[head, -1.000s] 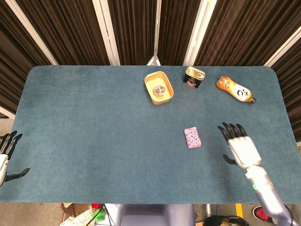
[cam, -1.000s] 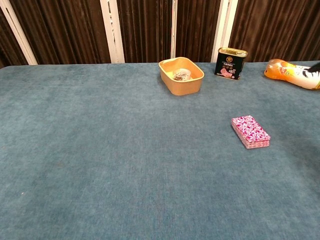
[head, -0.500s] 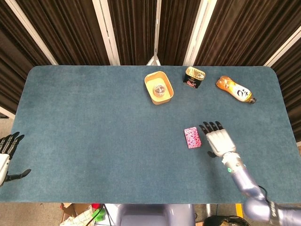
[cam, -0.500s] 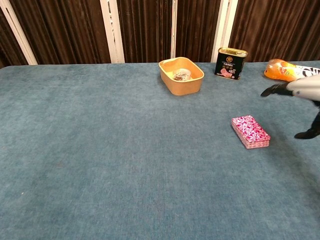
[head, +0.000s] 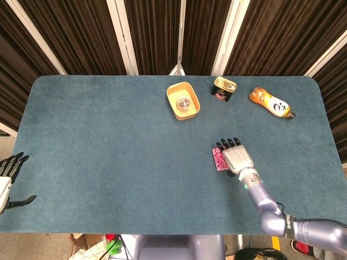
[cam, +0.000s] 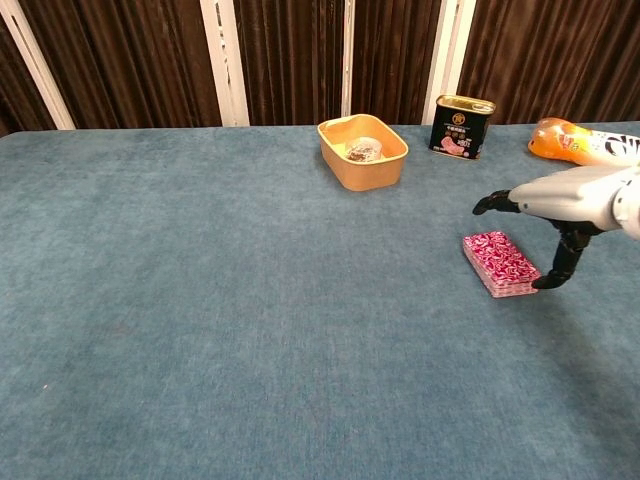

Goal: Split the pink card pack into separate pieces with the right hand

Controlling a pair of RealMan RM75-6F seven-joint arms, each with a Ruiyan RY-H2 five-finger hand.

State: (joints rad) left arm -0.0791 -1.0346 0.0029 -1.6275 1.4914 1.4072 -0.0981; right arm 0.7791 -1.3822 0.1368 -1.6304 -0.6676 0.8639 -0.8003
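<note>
Pink card pack (cam: 500,263) lying flat on blue table (head: 108,151), right of centre. Right hand (cam: 565,205) hovering over pack's right side, fingers spread, thumb pointing down beside pack's near corner, gripping nothing. Left hand (head: 8,181) hanging off table's left edge, fingers apart, holding nothing.

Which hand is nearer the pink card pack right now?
The right hand, open, hovers over the right edge of the pink card pack. The left hand is open off the table's far left edge.
</note>
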